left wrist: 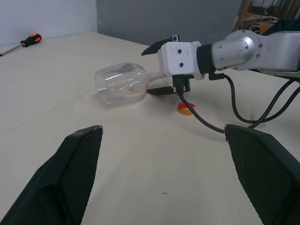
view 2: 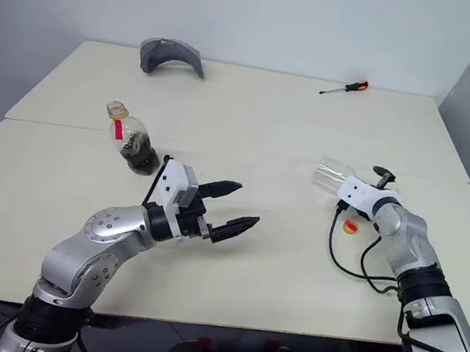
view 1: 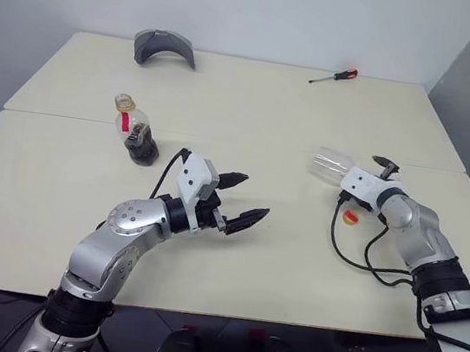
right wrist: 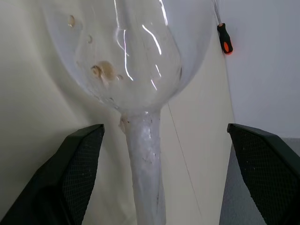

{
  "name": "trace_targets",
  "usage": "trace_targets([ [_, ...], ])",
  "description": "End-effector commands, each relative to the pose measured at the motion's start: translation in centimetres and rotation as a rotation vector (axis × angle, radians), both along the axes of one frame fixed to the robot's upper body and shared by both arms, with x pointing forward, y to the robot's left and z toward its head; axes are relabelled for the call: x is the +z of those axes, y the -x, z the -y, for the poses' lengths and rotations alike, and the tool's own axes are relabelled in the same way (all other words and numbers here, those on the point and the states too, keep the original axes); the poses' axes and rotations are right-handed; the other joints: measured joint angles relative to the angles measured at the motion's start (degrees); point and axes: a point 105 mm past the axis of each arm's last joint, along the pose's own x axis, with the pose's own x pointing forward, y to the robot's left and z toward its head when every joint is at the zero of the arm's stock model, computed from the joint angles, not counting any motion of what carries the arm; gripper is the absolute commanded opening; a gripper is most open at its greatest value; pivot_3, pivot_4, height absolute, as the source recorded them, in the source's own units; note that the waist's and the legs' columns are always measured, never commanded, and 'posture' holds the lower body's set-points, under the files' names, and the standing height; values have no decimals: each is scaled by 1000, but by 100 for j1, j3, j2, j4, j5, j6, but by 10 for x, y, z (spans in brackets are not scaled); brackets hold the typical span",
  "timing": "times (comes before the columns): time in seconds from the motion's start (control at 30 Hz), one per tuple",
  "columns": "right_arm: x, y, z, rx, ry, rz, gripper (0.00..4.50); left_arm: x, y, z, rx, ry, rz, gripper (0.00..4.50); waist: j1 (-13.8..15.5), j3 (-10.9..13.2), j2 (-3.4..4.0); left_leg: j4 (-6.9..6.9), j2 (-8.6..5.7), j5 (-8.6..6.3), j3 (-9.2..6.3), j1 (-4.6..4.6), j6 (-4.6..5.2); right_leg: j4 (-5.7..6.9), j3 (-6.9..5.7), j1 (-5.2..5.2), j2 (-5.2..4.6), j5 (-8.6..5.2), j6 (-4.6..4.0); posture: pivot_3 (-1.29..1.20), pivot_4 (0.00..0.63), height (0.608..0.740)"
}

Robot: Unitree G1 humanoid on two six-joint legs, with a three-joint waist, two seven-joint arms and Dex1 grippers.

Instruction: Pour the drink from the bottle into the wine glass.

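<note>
A pale worktop (view 1: 233, 254) is seen with the bottle (view 1: 136, 133) standing upright on its left half, uncapped, with the dark drink (view 1: 142, 146) filling only its lower part and a red label strip on its side. The wine glass (view 1: 331, 168) is lying on its side on the right half of the worktop, well apart from the bottle, its rounded bowl pointed toward the left and a few droplets and a brownish stain visible inside it. The right claw (right wrist: 164, 173) is placed around the stem of the glass (right wrist: 145, 159), its two black fingers (right wrist: 77, 173) spread wide on either side and apart from the stem; no grip on it is shown, though whether the lower finger touches the stem cannot be told for certain. The left claw (view 1: 238, 201) is held above the middle of the worktop, its fingers spread wide and nothing between them, aimed toward the lying glass. A small red and yellow object (view 1: 351, 217), possibly a cap, is lying on the worktop just beside the right claw. At the far edge a grey curved object (view 1: 164, 47) and a screwdriver (view 1: 335, 76) with a red and black handle are lying, well apart from each other.
</note>
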Motion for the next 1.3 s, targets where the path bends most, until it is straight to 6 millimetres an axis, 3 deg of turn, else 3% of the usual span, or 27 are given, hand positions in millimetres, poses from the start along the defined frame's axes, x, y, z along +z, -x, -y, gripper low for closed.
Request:
trace_targets([
  [0.03,16,-3,-7,39,48,53,4500,15,3,5,-15,20,60,4471,0,0,0,0,0,0,0,0,0,-1,0,0,0,0,0,0,150,740],
  [0.07,16,-2,-7,42,50,52,4500,15,3,6,-15,23,61,4471,0,0,0,0,0,0,0,0,0,-1,0,0,-1,0,0,0,150,740],
  [0.13,16,-2,-8,46,53,54,3925,15,4,7,-15,26,61,4500,-3,0,0,0,1,0,0,0,0,-1,0,0,-1,0,0,0,150,740],
  [0.5,21,-5,-11,53,82,78,246,11,9,7,-21,25,45,4500,-4,0,2,0,2,0,0,0,0,-1,2,-1,-1,0,0,0,150,740],
  [0.67,38,-9,-21,86,97,133,188,7,13,3,-13,25,18,4500,-6,1,3,0,3,0,3,1,0,-1,8,-4,-3,0,0,0,150,740],
  [0.8,54,-12,-46,152,-5,188,188,5,15,-6,22,51,-25,4500,-16,1,3,0,6,0,5,3,0,0,17,-5,-3,0,-1,0,150,740],
  [0.93,70,-7,-101,281,-425,200,188,-2,17,-25,149,99,-74,4500,-65,1,2,-4,9,0,7,17,0,1,36,-4,0,-3,-5,0,150,740],
  [1.07,69,2,-145,363,-847,86,188,-11,28,-41,263,95,-99,4500,-143,1,3,-14,11,0,8,35,0,12,64,-3,8,-6,-10,0,150,740],
  [1.3,65,13,-200,440,-1174,-44,188,-24,59,-68,435,112,-137,4500,-92,1,2,-19,6,-18,14,35,-19,12,60,-1,-5,-6,-10,0,150,740],
])
